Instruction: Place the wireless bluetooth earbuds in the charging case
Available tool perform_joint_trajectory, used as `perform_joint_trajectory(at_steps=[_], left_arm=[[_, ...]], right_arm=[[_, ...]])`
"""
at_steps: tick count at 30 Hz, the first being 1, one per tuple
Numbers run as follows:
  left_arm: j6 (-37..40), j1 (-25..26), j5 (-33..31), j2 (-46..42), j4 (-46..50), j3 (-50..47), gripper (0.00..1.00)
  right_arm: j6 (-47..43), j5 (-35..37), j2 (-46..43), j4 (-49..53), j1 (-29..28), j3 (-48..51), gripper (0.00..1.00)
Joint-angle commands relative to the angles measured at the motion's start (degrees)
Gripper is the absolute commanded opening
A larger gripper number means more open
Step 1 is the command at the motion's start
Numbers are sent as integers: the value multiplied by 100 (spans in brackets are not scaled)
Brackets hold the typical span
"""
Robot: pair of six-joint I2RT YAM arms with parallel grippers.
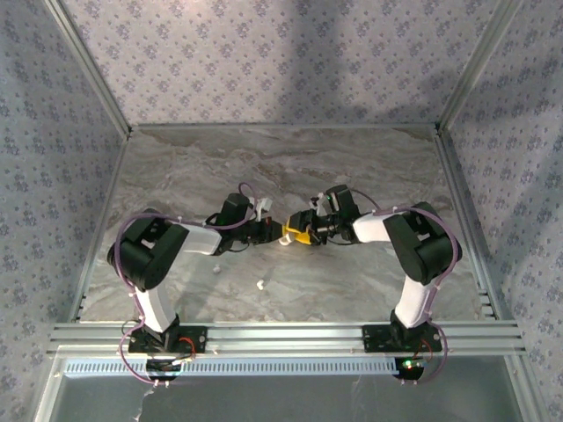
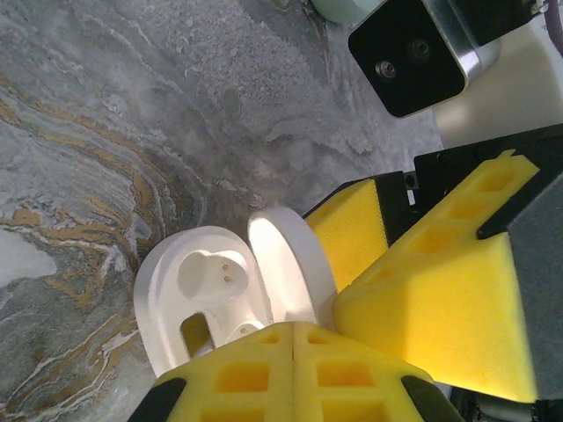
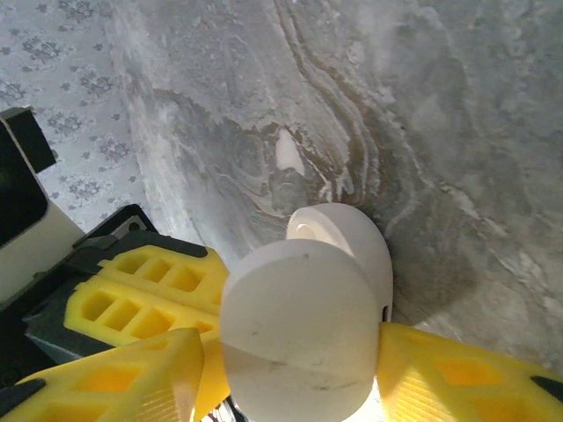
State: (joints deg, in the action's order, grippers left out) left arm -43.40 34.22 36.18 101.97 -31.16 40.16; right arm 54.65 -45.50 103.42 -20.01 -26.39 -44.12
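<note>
My left gripper sits at the bottom edge of its wrist view. Its two yellow foam fingers are pressed together along a single seam and nipped onto the near rim of the white charging case. The case is hinged open. Its base lies at lower left of that frame with the moulded wells facing up, and two small metal contacts show in one of them. The lid stands upright just right of the base.

My right gripper comes in from the opposite side. In its own view the lid's rounded back sits at lower centre, with one yellow finger close against each flank. The jaws stand apart, but I cannot tell whether they are squeezing the lid or only bracketing it.

From above, both grippers meet at mid-frame over the marbled table. One earbud, a tiny white bit, lies on the table below and a little left of them, well apart from the case.
</note>
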Motion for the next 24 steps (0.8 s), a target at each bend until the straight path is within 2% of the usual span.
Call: perform_joint_trajectory(at_steps=[1,10,17,20,24], left_arm=[[37,116,215,98,-43,279,3],[38,214,292,218,-13,381,4],[77,217,248,138,17,362,5],[205,182,78,-103,164,283,8],[288,16,-193,-565,249,42,18]], right_arm=[[54,-47,82,-241,-52,26,58],[-25,49,-59,-99,2,137,69],[-375,335,-543,562,24,212,80],[-623,582,-847,1047,13,211,85],[-939,982,-1333,1691,-63,211,91]])
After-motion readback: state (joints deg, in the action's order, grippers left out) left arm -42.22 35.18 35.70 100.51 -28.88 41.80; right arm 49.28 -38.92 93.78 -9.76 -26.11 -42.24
